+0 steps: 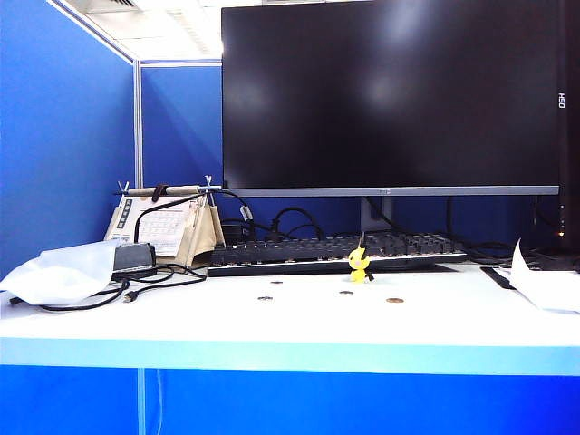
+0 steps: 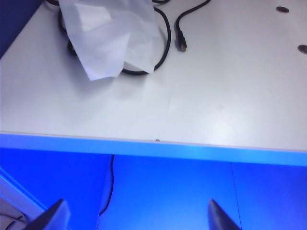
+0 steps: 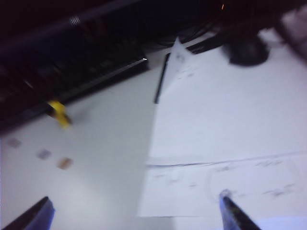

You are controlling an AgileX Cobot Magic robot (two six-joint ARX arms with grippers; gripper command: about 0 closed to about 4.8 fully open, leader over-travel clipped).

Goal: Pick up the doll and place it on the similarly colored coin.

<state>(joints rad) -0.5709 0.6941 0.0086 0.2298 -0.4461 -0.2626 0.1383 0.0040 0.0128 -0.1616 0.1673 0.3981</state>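
The yellow doll [image 1: 359,261] stands upright on the white table just in front of the keyboard, and it shows blurred in the right wrist view [image 3: 59,113]. The brassy coin [image 1: 394,300] [image 3: 64,163] lies flat to the doll's right, nearer the table's front edge. Neither arm shows in the exterior view. My left gripper [image 2: 136,206] is open and empty, off the table's front edge over the blue panel. My right gripper [image 3: 134,199] is open and empty above the table and a paper sheet, well away from the doll.
Three grey coins [image 1: 265,297] [image 1: 345,292] lie left of the brassy one. A keyboard [image 1: 335,252] and monitor [image 1: 390,95] stand behind. A white bag [image 2: 110,36] and black cable [image 2: 182,43] lie at the left, paper sheets [image 3: 225,143] and the edge of a black mat at the right.
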